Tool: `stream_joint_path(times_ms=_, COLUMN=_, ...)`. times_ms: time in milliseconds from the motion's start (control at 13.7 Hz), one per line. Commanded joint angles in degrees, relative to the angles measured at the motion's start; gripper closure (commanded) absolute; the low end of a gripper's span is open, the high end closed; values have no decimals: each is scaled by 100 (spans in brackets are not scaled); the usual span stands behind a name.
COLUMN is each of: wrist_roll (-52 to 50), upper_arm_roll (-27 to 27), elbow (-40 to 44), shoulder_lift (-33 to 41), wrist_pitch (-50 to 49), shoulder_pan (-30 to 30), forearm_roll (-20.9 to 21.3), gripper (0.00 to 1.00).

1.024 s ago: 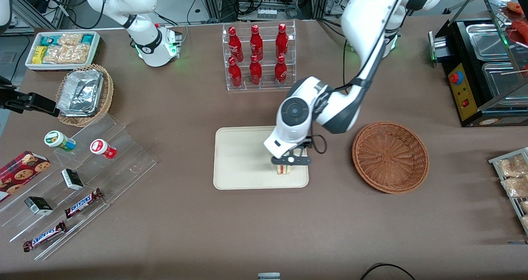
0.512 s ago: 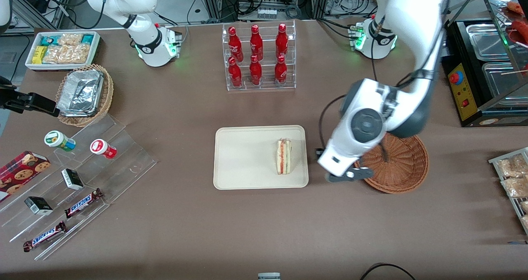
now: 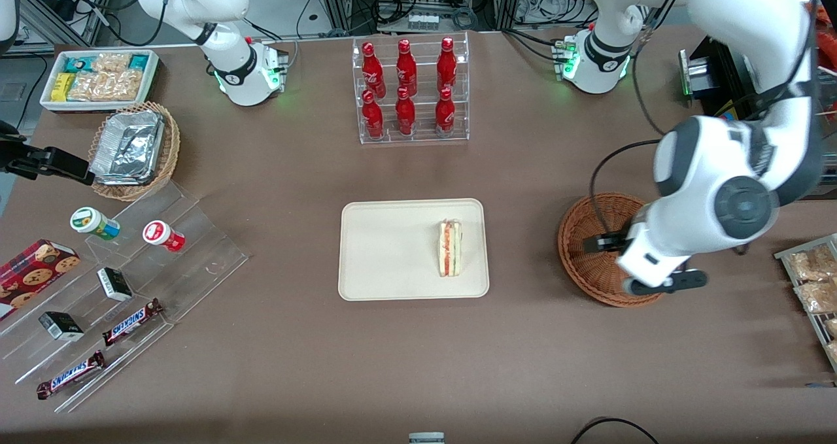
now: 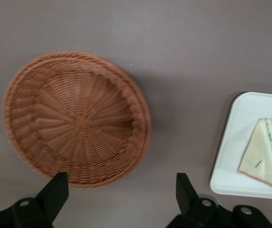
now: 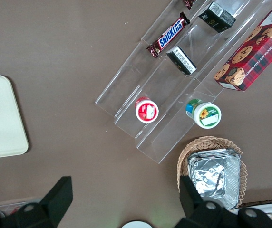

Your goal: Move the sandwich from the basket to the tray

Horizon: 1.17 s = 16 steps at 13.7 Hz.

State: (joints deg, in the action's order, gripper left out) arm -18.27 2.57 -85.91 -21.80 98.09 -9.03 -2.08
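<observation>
On the cream rectangular tray [image 3: 392,261] stands the pale wedge sandwich [image 3: 450,248], placed. Claw [image 3: 660,284] spread wide, empty, above the reddish-brown wicker basket [image 3: 588,261]. Next: retreat only.

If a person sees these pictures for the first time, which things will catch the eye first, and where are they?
First comes the big white working arm, its open tool empty above the table beside the round brown basket, which holds nothing. Next is the sandwich, lying on the cream tray in the middle of the table, at the tray's edge nearest the basket. The red bottles in a clear rack stand farther from the front camera than the tray.
</observation>
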Motion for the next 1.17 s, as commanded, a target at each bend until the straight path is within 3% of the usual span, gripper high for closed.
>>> stream_joint_path(times_ms=0, wrist_roll=113, upper_arm_roll=-37, elbow=-434, shoulder_lift=526, wrist_pitch=-80, shoulder_pan=94, forearm_roll=-64, gripper=0)
stream_joint_path(times_ms=585, wrist_roll=244, upper_arm_roll=-38, elbow=-593, shoulder_lift=1344, wrist_pitch=-738, shoulder_pan=673, forearm_roll=-38, gripper=0)
stream_joint_path(times_ms=805, wrist_roll=1103, upper_arm_roll=103, elbow=-506, shoulder_lift=1687, wrist_pitch=-1107, shoulder_pan=955, forearm_roll=-38, gripper=0)
stream_joint_path(times_ms=1098, wrist_roll=1185, upper_arm_roll=103, elbow=-400, shoulder_lift=1995, wrist_pitch=-1661, shoulder_pan=1044, forearm_roll=-29, gripper=0)
